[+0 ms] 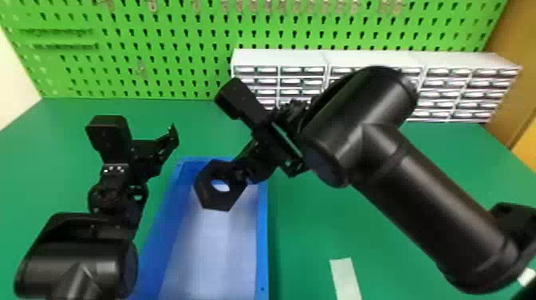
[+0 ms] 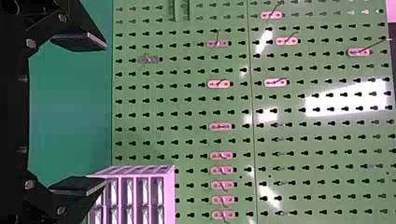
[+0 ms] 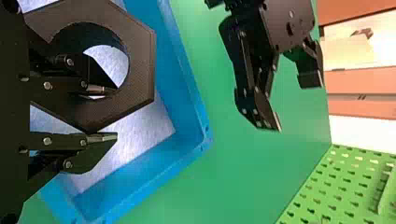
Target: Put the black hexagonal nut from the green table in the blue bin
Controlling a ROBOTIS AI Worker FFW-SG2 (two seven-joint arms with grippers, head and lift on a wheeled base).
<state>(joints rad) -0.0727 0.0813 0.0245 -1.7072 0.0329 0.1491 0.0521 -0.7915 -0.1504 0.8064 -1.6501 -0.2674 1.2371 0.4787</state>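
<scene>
In the head view my right gripper (image 1: 244, 174) holds the black hexagonal nut (image 1: 204, 188) above the blue bin (image 1: 262, 239). In the right wrist view, one finger of that gripper (image 3: 106, 112) passes through the hole of the nut (image 3: 140, 60) and the other presses its outer side, with the bin (image 3: 187, 79) below. My left gripper (image 1: 169, 137) is at the bin's left side, above the table; its fingers stand wide apart and hold nothing in the left wrist view, where that gripper (image 2: 95, 112) faces the pegboard.
The green table (image 1: 319, 223) surrounds the bin. White drawer cabinets (image 1: 279, 60) stand at the back right, before a green pegboard (image 1: 159, 52). A pale strip (image 1: 345, 277) lies right of the bin. My left gripper is close to the right one, across the bin's edge.
</scene>
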